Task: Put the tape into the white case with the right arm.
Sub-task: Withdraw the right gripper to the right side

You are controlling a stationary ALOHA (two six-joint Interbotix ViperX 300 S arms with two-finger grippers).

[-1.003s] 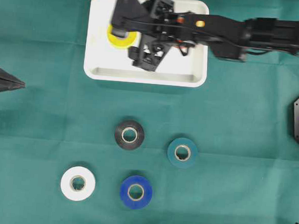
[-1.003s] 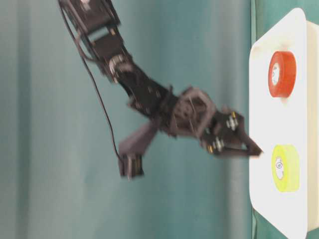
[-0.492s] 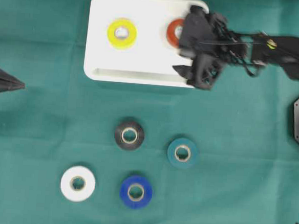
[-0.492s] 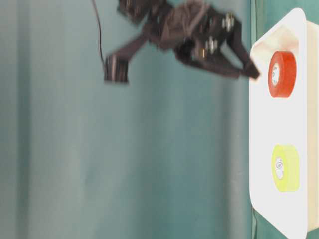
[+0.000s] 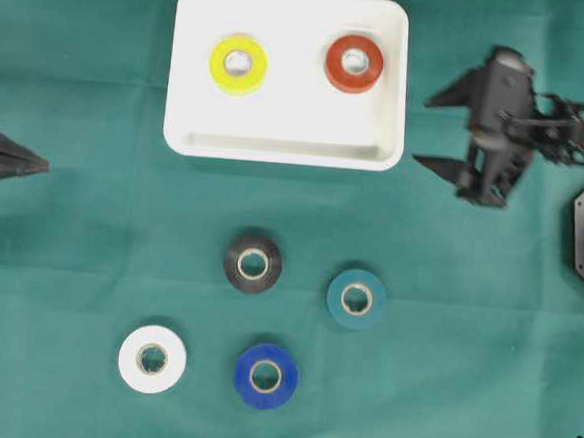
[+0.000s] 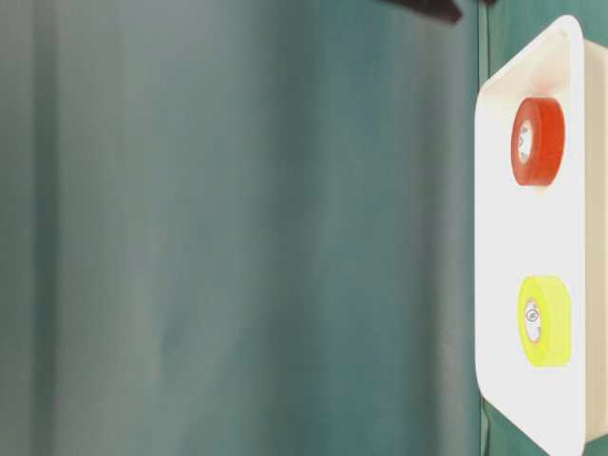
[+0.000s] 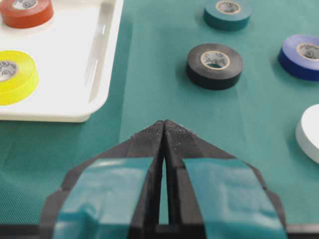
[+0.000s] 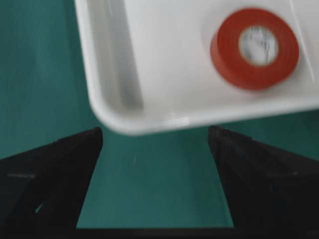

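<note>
1. The right claw (image 5: 441, 129) hangs just right of the white case (image 5: 282, 150), jaws spread wide, holding nothing.
2. The left claw (image 7: 164, 130), pinched together and empty, sits well left of the case.
3. Yellow tape (image 5: 238, 64) and red tape (image 5: 354, 63) lie inside the case.
4. Below the case on the desk (image 5: 68, 264) wait the black tape (image 5: 253, 263), teal tape (image 5: 356, 299), blue tape (image 5: 265, 375) and white tape (image 5: 152, 359): probably light, stiff rings with slick sides, best pinched across the outer rim.

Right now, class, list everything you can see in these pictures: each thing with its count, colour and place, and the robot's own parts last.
white case: one, white, top middle of the cloth
yellow tape: one, left inside the case
red tape: one, right inside the case
black tape: one, on the cloth below the case
teal tape: one, right of the black
blue tape: one, bottom middle
white tape: one, bottom left
green cloth: one, covers the table
left gripper: black with teal marks, left edge, shut
right gripper: black, right of the case, open, empty
</note>
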